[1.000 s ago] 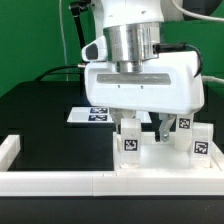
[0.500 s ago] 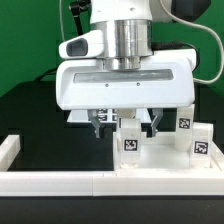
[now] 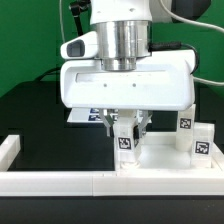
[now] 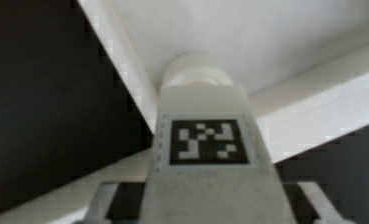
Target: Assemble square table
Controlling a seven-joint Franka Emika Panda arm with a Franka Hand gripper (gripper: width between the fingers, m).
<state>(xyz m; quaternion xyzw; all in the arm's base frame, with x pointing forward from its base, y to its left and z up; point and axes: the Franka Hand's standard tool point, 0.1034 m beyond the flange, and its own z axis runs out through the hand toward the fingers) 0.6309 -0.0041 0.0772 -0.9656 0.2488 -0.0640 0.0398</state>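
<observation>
Seen first from the exterior view: gripper [image 3: 126,127] hanging low over the black table [image 3: 40,110], close to the white border wall [image 3: 100,181] along the near edge. Two grey fingers [image 3: 112,124] down on either side of an upright white table leg [image 3: 126,140], one finger at each flank of its upper part, tag facing the camera. Jaws narrowed about the leg; actual contact not clear from this view. Leg standing on or against the white square tabletop [image 3: 165,155], which lies flat toward the exterior view's right, just behind the border wall. Two more tagged legs [image 3: 198,140] upright at the tabletop's far side on the exterior view's right, well clear of the fingers. Marker board [image 3: 85,115] flat on the table behind the gripper, mostly hidden by the gripper body.

Then the wrist view: same table leg [image 4: 207,130] filling the middle, rounded end away from the camera, black-and-white tag [image 4: 211,141] on its facing side. Fingers [image 4: 124,203] close on both sides of the leg, only slivers showing at the frame edge; a dark strip visible between each finger and the leg. White tabletop [image 4: 314,70] running diagonally beneath, black table beside it.
</observation>
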